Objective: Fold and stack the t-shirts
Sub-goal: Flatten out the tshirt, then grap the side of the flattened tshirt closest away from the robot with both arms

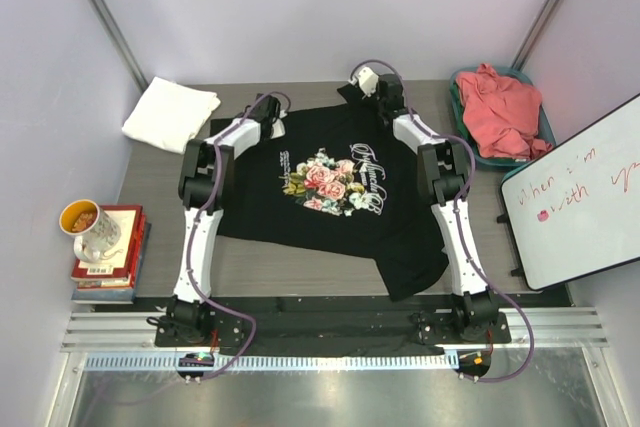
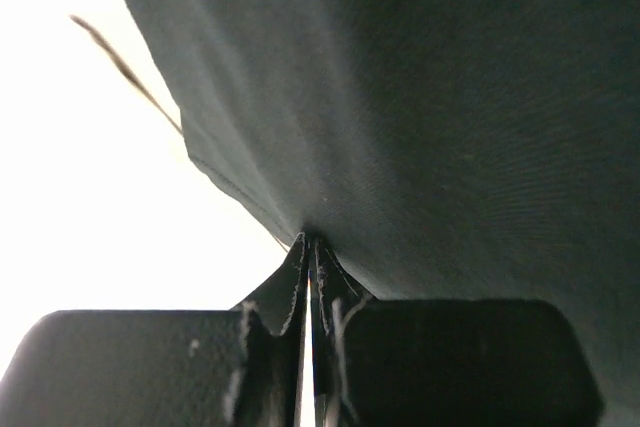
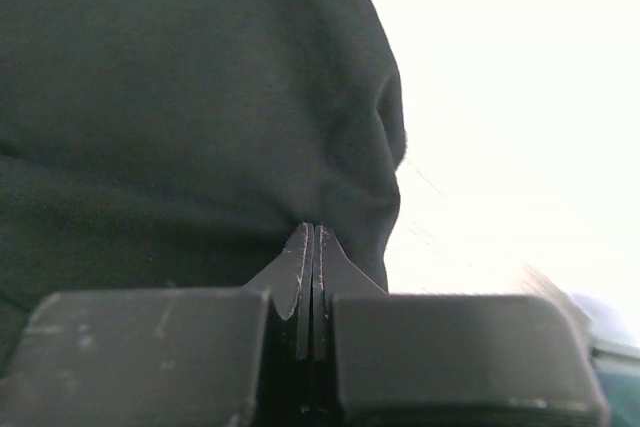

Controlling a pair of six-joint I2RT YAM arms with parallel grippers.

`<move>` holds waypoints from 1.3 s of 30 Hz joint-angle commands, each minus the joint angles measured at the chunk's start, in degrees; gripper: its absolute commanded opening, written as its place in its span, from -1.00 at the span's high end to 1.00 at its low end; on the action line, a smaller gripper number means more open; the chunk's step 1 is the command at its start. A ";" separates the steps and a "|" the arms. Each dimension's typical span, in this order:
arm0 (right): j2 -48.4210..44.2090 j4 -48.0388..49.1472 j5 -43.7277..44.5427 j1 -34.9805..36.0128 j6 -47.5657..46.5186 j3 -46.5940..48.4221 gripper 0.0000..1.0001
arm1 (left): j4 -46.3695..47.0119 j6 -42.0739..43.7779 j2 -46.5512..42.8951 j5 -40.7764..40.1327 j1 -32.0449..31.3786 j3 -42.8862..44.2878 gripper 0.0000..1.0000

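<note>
While the left gripper [image 2: 310,247] and right gripper [image 3: 312,232] are each clamped shut on the far edge of the black tee [image 1: 330,217], it lies spread print-up across the middle of the table [image 1: 155,197]. Best raise both corners level and taut, then carry them toward the table's near edge at 1 pace for a straight fold.

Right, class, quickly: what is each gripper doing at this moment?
Left gripper: closed, pinching the black t-shirt.
Right gripper: closed on the same shirt.
</note>
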 commanded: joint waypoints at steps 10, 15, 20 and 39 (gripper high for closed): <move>-3.19 11.76 7.78 -0.91 -1.65 -1.86 0.59 | 18.66 4.93 -0.40 -4.67 -0.04 -0.55 0.96; -19.52 11.86 3.39 0.50 1.77 -15.47 -0.10 | 19.99 1.15 -13.10 -3.71 -1.10 -9.41 -0.25; -45.67 6.33 -7.49 1.55 -2.07 -40.78 -0.31 | 15.79 -0.87 -31.22 5.16 -2.33 -26.87 -0.99; -102.43 -37.71 -19.92 -0.55 -34.08 -92.58 -0.31 | 1.09 3.61 -64.73 24.95 -3.38 -67.86 -0.75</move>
